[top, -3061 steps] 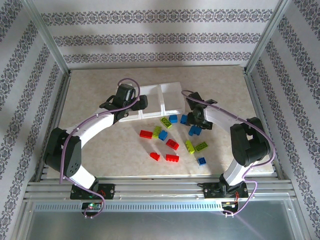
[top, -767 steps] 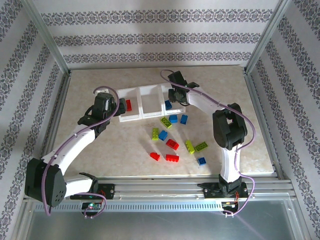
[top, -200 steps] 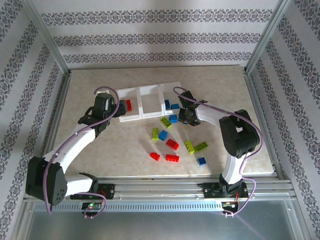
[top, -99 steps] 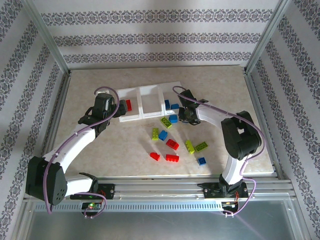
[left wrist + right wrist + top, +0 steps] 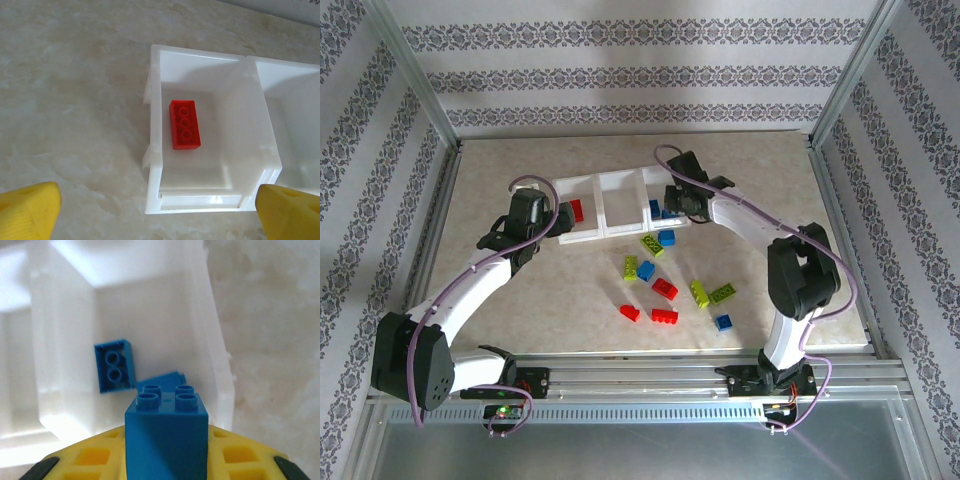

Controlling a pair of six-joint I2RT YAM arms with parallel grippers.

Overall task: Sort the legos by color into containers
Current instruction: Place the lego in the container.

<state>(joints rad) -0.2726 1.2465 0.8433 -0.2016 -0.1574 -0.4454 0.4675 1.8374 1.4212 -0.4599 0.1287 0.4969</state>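
Observation:
The containers (image 5: 603, 205) are three joined white bins at the table's middle back. My right gripper (image 5: 672, 206) hangs over the right bin, shut on a blue lego (image 5: 166, 435) between its yellow fingers (image 5: 240, 455). Two blue legos (image 5: 115, 365) lie in that bin (image 5: 210, 340) below it. My left gripper (image 5: 558, 215) stands open at the left side of the left bin (image 5: 155, 150). That bin holds one red lego (image 5: 185, 125). Loose legos lie in front of the bins: a blue one (image 5: 667, 238), a lime one (image 5: 650, 245), a red one (image 5: 664, 288).
More bricks are scattered toward the near edge: red (image 5: 664, 317), lime (image 5: 722, 293), blue (image 5: 723, 322). The middle bin (image 5: 620, 203) has nothing in it. Aluminium posts and patterned walls close off the table's sides and back.
My right gripper closed on a blue lego on the table beside the bins, then lifted it back over the right bin. The left arm has moved to the left.

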